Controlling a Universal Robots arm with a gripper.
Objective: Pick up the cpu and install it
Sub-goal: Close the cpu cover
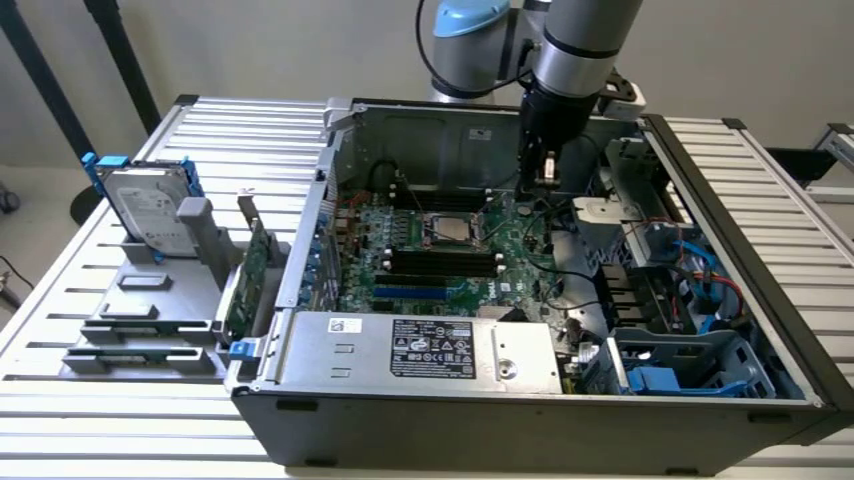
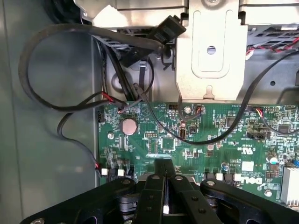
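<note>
The cpu (image 1: 453,230) is a small square with a dull silver top. It lies flat in the socket frame in the middle of the green motherboard (image 1: 414,275) inside the open computer case (image 1: 534,410). My gripper (image 1: 545,180) hangs over the far part of the board, toward the exterior view's right of the cpu and apart from it. In the wrist view the black fingers (image 2: 152,186) are pressed together, so the gripper (image 2: 163,164) is shut above the motherboard (image 2: 210,135). I see nothing held in it.
Black cables (image 2: 56,107) loop over the board edge beside a metal bracket (image 2: 210,56). A grey power supply box with a black label (image 1: 427,350) lies at the case front. A silver hard drive with blue rails (image 1: 140,205) stands in a grey holder on the exterior view's left.
</note>
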